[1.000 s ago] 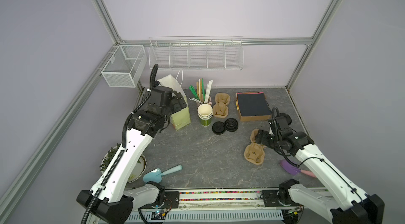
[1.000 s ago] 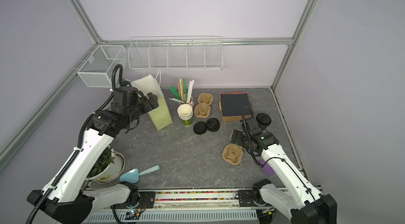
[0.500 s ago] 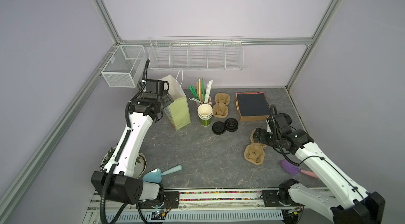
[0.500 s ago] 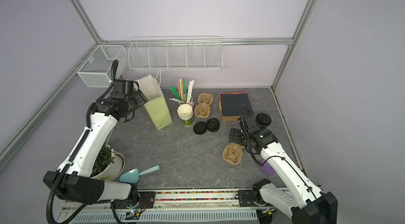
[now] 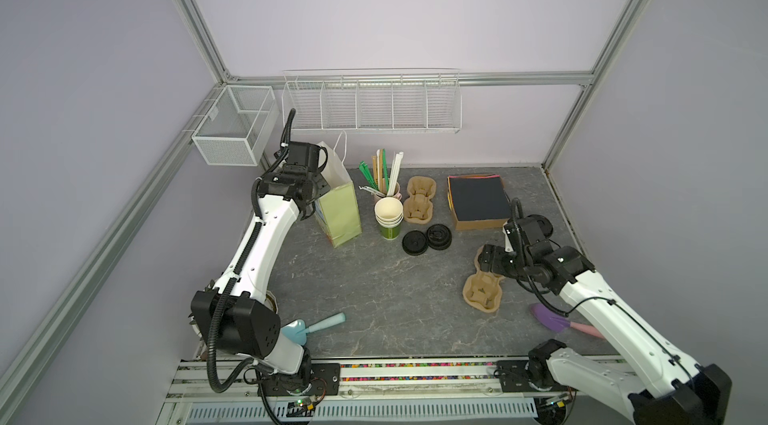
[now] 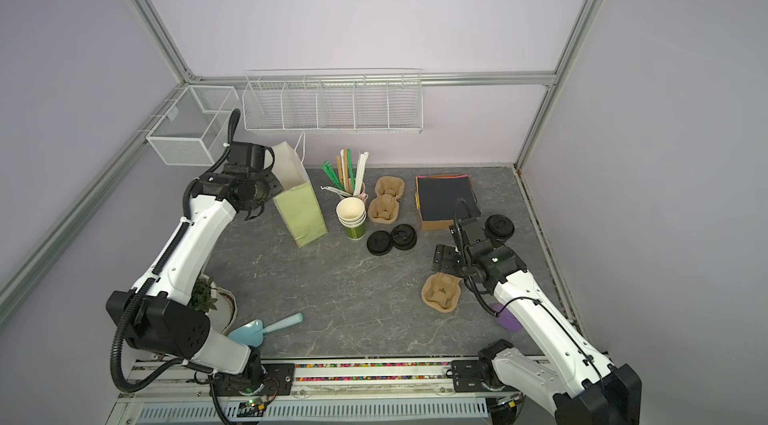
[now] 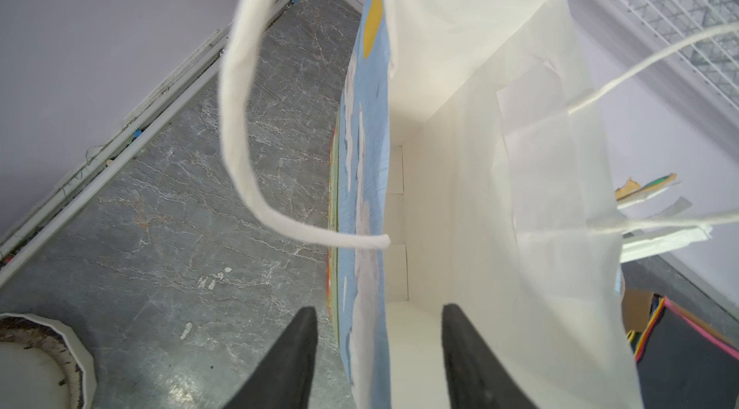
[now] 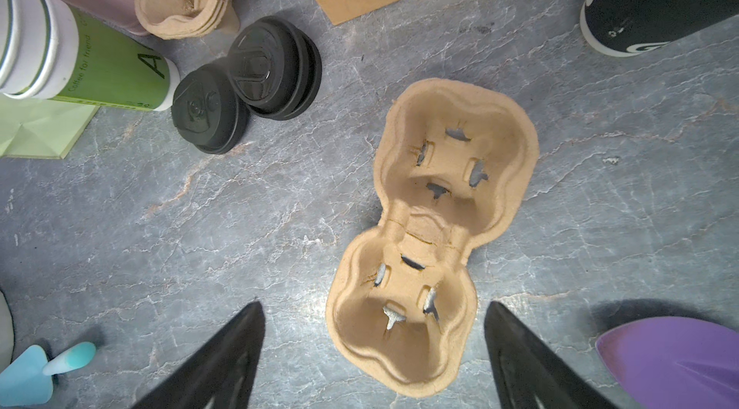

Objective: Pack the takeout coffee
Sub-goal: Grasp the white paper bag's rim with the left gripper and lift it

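Right fingers (image 8: 224, 359) spread wide over the cup carrier (image 8: 452, 163), gripping nothing. The takeout coffee (image 6: 500, 226) stands upright on the tabletop (image 6: 332, 298) beyond them, off to their outer side and untouched: dark cup, round black lid. Left fingers (image 7: 288, 363), part-way apart, straddle the paper bag (image 7: 460, 187) wall, well away.

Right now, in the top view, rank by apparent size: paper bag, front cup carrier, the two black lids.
1. paper bag, standing tall, so nearer the camera.
2. front cup carrier, partly hidden.
3. black lids: they look alike, so unranked.
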Controlling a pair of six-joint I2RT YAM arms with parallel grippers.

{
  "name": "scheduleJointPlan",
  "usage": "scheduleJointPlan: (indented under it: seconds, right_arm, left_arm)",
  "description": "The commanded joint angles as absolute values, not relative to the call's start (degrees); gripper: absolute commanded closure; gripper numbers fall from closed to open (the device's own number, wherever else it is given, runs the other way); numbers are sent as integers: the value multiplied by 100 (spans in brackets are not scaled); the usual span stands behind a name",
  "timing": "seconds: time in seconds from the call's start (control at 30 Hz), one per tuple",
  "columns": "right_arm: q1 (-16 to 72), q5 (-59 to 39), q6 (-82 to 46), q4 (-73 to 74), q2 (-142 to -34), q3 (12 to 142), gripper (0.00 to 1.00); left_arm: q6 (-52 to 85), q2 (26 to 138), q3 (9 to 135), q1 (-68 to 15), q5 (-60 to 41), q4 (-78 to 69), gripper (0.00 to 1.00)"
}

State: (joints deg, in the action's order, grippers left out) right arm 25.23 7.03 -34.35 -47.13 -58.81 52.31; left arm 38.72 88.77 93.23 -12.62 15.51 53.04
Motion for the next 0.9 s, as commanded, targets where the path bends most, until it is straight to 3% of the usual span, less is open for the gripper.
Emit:
scheduleJointPlan:
  seconds: [0.0,0.57,0.87]
  right_arm:
    - [2574,819,-3373,-4816,-5748,5299,11]
    - [2615,853,-3340,-4882,-5641,5333,11]
    - [2626,829,-3290,-4904,-5486,5340,12]
  left_arm:
    - [3866,8954,9492,-1213,1558,5471,57]
    - [3643,8970,9606,-1125,1505,5615,100]
    - [3500,7914,9815,-1149,1424,5796,100]
